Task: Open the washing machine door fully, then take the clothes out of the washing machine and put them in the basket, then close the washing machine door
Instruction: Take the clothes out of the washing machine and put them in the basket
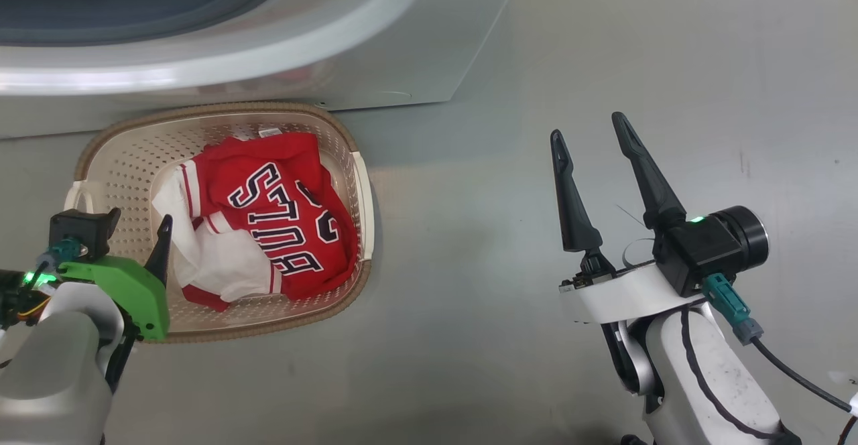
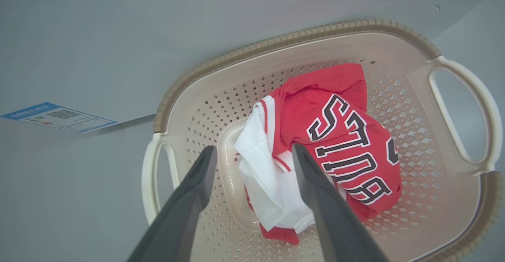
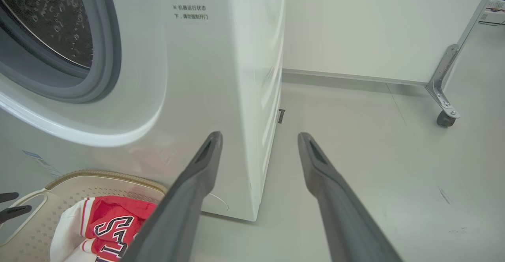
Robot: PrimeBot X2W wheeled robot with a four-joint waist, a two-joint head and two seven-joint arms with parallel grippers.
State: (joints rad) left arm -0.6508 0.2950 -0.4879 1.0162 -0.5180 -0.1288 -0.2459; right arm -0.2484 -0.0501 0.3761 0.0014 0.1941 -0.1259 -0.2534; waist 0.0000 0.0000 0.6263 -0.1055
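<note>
Right below the left hand [image 2: 253, 148] sits the basket [image 2: 276, 43], and the clothes [image 2: 335, 135] are in it: a red jersey with dark lettering bunched against white fabric, lying just past the fingertips. That hand's two fingers are spread wide with nothing between them; the cloth lies loose underneath, no grip on it. Over on the other side, the right hand [image 1: 586, 126] hovers above bare floor [image 1: 469, 264], well apart from the basket, fingers parted wide, nothing held there either. Ahead of it and off to its left stands the washing machine [image 3: 221, 76], and inside the grey gasket [image 3: 106, 57] you can see the dimpled drum [image 3: 51, 17] with no glass across it, so the door looks swung clear and the opening step done. The slice of drum on view has no garment in it, but most of it is out of frame, so whether anything is left inside I cannot tell. My reckoning: door opened, these clothes landed in the basket, which sits on the floor tight against the foot of the machine. What's left is a check of the drum for stragglers, then the door to swing shut, a step not yet done
</note>
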